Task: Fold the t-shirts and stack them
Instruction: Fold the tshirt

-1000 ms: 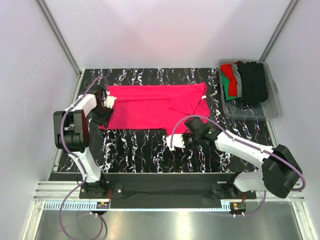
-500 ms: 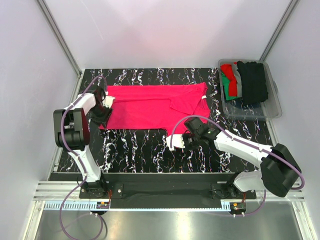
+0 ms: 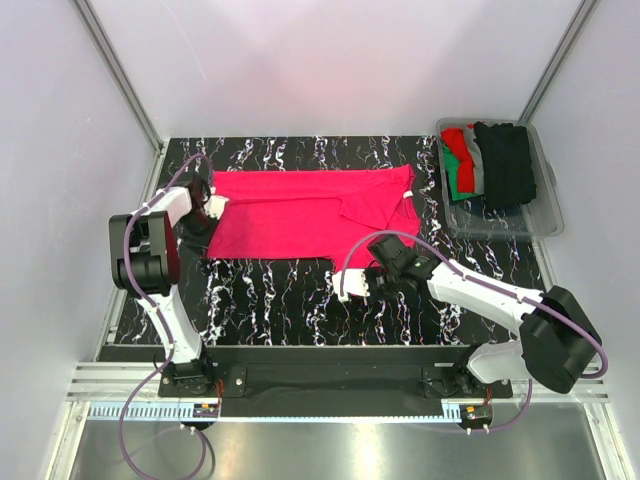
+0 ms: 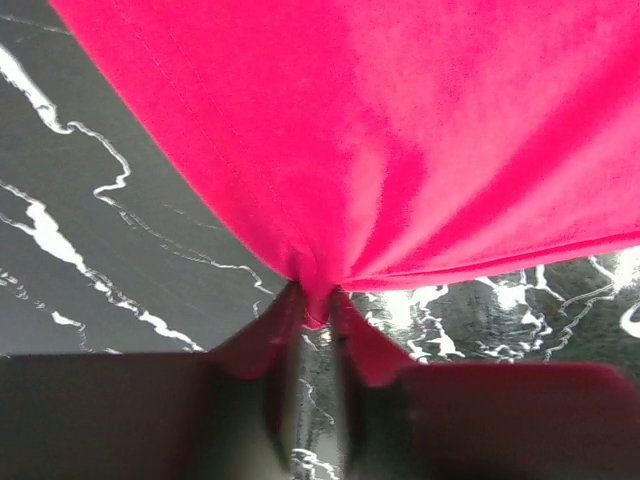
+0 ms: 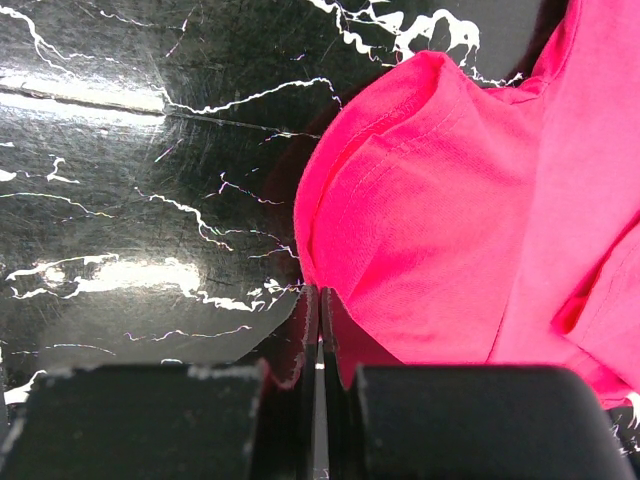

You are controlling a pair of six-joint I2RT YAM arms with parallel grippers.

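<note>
One bright pinkish-red cloth t-shirt (image 3: pixel 300 215) lies partly folded on the black, white-veined marble-pattern table (image 3: pixel 280 300). One clear plastic bin (image 3: pixel 548 215) at the table's far right holds four more: a red shirt (image 3: pixel 456 140), a green shirt (image 3: pixel 452 172), a grey shirt (image 3: pixel 476 160) and a black shirt (image 3: pixel 505 160). The overhead view shows two arms, one at each side of the partly folded shirt.

Only the wrist views show the jaws. The left gripper (image 4: pixel 315 340) pinches a gathered fold of the shirt's edge. The right gripper (image 5: pixel 320 330) has its jaws pressed together at the hem; whether cloth is caught there I cannot tell.
</note>
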